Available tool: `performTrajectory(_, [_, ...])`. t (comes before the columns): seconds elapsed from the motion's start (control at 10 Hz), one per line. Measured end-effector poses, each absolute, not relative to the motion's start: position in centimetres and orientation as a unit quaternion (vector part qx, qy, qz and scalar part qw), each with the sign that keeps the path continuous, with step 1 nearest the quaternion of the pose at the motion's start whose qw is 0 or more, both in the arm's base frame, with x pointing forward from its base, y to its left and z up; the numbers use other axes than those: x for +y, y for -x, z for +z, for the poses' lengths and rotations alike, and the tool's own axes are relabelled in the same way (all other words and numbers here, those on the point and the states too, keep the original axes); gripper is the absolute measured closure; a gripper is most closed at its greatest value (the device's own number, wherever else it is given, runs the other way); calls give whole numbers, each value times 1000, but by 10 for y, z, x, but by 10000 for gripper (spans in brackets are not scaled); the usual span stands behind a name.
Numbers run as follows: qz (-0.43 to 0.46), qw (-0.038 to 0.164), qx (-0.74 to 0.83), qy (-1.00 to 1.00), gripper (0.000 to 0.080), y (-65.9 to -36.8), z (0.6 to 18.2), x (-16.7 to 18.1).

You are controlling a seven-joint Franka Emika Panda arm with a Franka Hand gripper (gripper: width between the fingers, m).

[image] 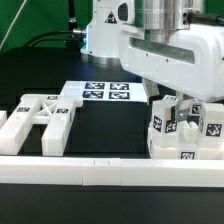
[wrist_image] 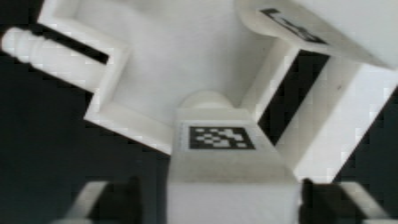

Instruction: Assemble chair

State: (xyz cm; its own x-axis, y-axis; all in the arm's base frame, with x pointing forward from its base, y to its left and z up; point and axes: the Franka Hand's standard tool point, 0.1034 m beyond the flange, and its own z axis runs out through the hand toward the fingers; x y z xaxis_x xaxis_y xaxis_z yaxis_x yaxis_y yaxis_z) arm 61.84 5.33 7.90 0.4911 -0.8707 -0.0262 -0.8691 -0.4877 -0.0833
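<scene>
In the exterior view, my gripper reaches down into a cluster of white tagged chair parts at the right. An X-braced side frame lies flat at the left. In the wrist view, a chunky white chair block with a square tag runs between my fingers. One dark finger stands on each side of it. The gripper is closed on the block, with a thin dark gap at one finger. Beyond the block is a larger white chair piece with a slot and a second tag.
The marker board lies flat at the back middle of the black table. A long low white rail runs along the front. The robot's white base stands behind. Rounded white pegs stick out of the large piece.
</scene>
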Motion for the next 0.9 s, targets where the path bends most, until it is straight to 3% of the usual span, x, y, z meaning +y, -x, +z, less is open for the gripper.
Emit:
performTrajectory(0.1, [-11, 43, 484, 874, 196, -619, 79, 54])
performTrajectory(0.2, [-14, 42, 431, 901, 160, -619, 80, 55])
performTrajectory(0.9, [-27, 30, 131, 991, 150, -620, 80, 50])
